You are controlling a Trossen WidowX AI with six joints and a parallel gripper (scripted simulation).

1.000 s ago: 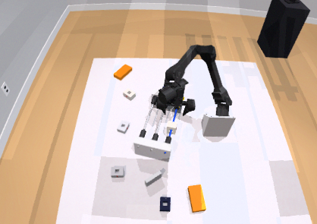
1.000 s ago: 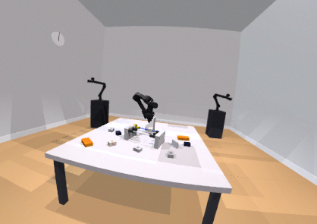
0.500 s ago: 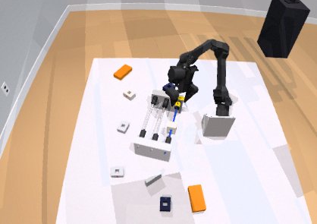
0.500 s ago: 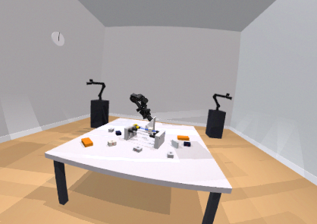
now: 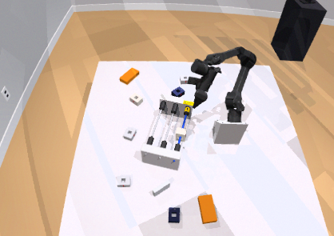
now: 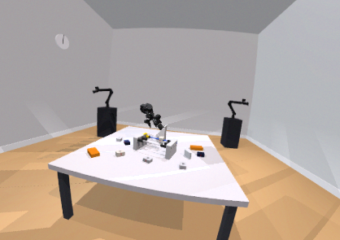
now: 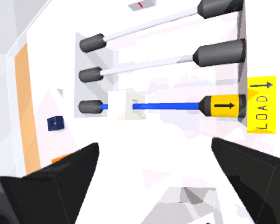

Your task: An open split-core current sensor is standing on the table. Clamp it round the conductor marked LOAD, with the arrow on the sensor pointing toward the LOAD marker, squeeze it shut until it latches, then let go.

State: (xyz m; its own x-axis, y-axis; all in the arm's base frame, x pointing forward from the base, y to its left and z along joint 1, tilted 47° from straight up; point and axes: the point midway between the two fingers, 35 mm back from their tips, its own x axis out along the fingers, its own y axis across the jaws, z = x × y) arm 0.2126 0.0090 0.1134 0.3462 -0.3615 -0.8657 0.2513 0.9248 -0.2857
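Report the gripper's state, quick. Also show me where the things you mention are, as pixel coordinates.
Gripper (image 5: 194,106) (image 7: 155,145): open, holding nothing; the sensor (image 5: 179,134) (image 7: 122,105) sits on the blue conductor (image 5: 184,122) (image 7: 168,106).

We saw a white table (image 5: 256,185) (image 6: 154,181) on dark legs. Directly on it stood a rack with two grey end plates (image 5: 161,158) (image 6: 171,149). Near its far plate lay a dark blue block (image 5: 178,92) (image 6: 127,142). Well apart from each other lay two orange blocks (image 5: 129,76) (image 5: 207,209) (image 6: 93,152) (image 6: 196,147). A thin grey bar (image 5: 161,187) (image 6: 187,153) sat between the rack and another dark blue block (image 5: 176,215) (image 6: 200,154) (image 7: 55,123). We also saw a cream block (image 5: 136,99) (image 6: 119,153) and small pale blocks (image 5: 129,134) (image 5: 124,181) (image 6: 147,159) (image 6: 182,166) there.
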